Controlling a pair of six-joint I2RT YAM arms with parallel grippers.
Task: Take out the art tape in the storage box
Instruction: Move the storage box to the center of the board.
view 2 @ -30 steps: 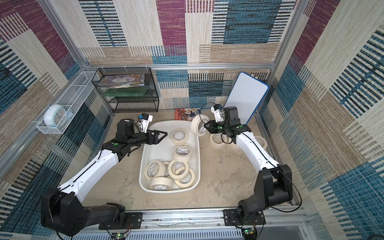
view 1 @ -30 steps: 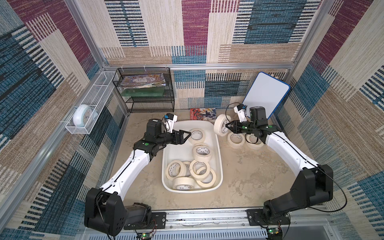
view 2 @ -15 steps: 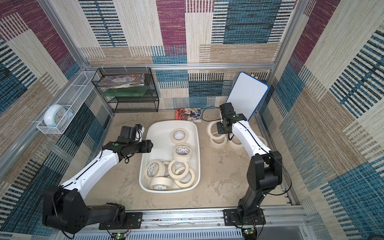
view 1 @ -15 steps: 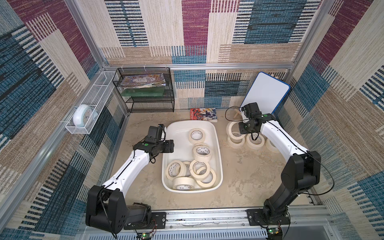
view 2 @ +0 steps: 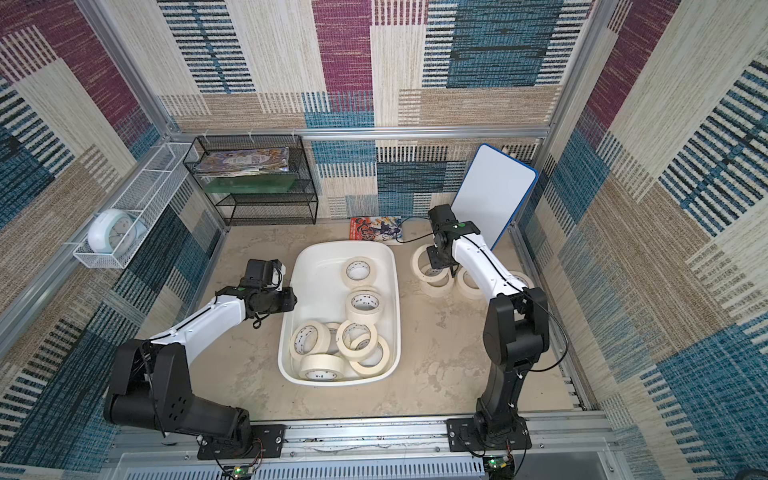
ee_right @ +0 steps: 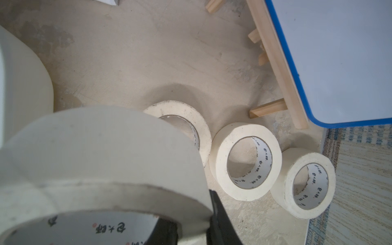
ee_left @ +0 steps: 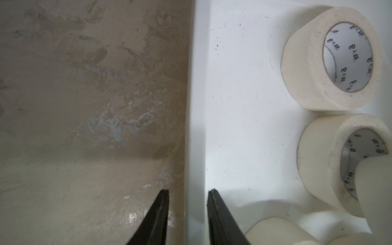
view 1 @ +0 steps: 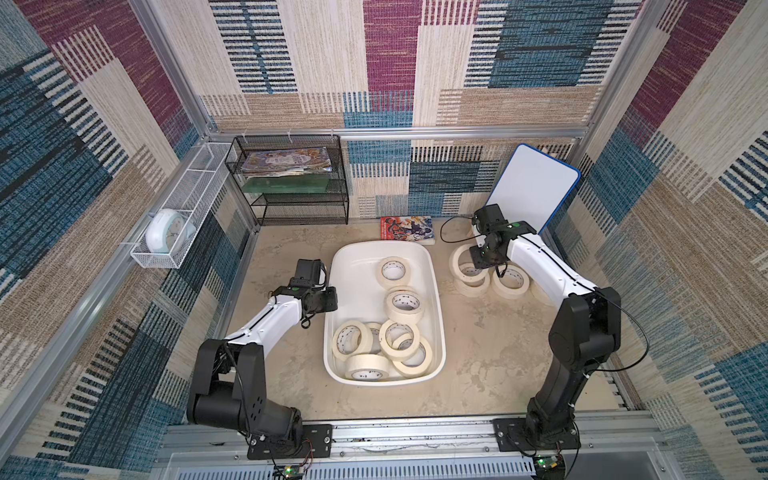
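the left gripper (ee_left: 188,191) sits at the left rim of the storage box (view 1: 361,272), mid-frame in both top views. in the left wrist view its two black fingers (ee_left: 158,214) stand narrowly apart astride that rim, one over the table and one inside. whether they pinch the wall i cannot tell. the art tape (view 1: 404,302) lies just right of it inside the box: two rolls flat along the middle, and about five more heaped at the lower end, some tilted on one another.

toward the upper right, the right gripper (ee_right: 191,206) is clamped on one roll (ee_right: 101,152), with one finger in the core and one outside, holding it tilted. three more rolls (ee_right: 244,163) lie flat on the table just beyond it, side by side, near the foot of a whiteboard (view 1: 536,187).

the table (view 1: 478,357) is mottled beige, matt and stone-like, with pale scuffs. at upper left a white wire basket (view 1: 183,208) holds a pale round clock (view 1: 166,232). next to it is a black mesh rack (view 1: 291,208) with magazines, and a comic book (view 1: 407,228) lies just above the box. woven patchwork walls in blue, maroon and cream rise behind aluminium rails.

the box is smooth white plastic with rounded corners. the rolls are cream rings with white printed cores. the whiteboard is blue-edged, on pale wooden struts.
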